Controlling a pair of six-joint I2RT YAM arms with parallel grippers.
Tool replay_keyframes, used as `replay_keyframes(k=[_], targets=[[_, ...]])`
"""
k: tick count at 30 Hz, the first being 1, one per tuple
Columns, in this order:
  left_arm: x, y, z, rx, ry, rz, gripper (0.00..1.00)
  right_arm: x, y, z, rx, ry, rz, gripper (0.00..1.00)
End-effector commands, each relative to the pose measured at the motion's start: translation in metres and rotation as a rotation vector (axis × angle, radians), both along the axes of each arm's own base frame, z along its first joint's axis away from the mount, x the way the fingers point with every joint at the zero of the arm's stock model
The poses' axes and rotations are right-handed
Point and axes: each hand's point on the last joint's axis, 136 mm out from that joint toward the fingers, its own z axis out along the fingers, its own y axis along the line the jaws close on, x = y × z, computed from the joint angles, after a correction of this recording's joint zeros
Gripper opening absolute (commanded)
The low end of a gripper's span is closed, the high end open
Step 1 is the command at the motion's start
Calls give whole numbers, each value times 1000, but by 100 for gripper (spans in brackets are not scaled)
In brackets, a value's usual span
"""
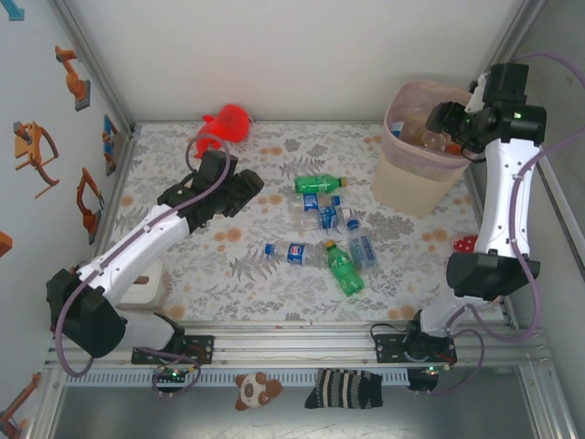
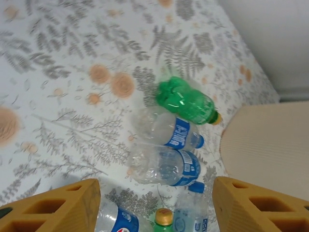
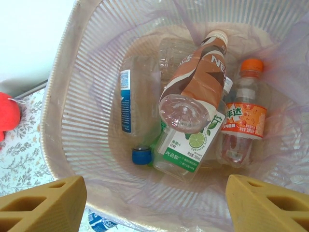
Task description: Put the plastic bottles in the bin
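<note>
Above the open bin, the fingers of the right gripper stood apart and held nothing. Below them, inside the bin, lay a brown-labelled bottle, an orange-capped bottle, a lime-labelled bottle and a blue-capped clear bottle.

Well left of the bin, the left gripper hung over the floral tablecloth, its yellow fingers likewise apart and empty. Ahead of it, near the bin's foot, a green bottle lay touching two clear blue-labelled bottles. More bottles lay beside these, further from the bin.

Assessment: the step in hand appeared to be a pick from this cluster by the left arm. The bottles lay packed and on their sides, so one bottle should be singled out and the fingers set across its body, not along it. Thin plastic was likely to crumple or roll, so a gentle closure on the labelled middle was advised. The right arm should clear the bin's mouth before any delivery.
</note>
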Motion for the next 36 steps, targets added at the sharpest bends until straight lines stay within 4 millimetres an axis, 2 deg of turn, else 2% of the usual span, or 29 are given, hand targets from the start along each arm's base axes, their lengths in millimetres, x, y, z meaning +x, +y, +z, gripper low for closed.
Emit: replay_keyframes(k=[1, 6, 17, 28, 36], targets=[[-18, 14, -28, -38, 212, 158, 62, -3, 0, 10, 15, -36, -7, 75], [-32, 9, -56, -113, 367, 229, 61, -6, 1, 11, 16, -40, -3, 74], [-52, -4, -114, -210, 567, 313, 61, -8, 5, 13, 32, -56, 8, 73], [-62, -17, -155, -272, 712, 363, 61, -9, 5, 16, 29, -67, 9, 72], [-66, -28, -175, -285, 784, 366, 62, -10, 5, 17, 25, -69, 10, 72]])
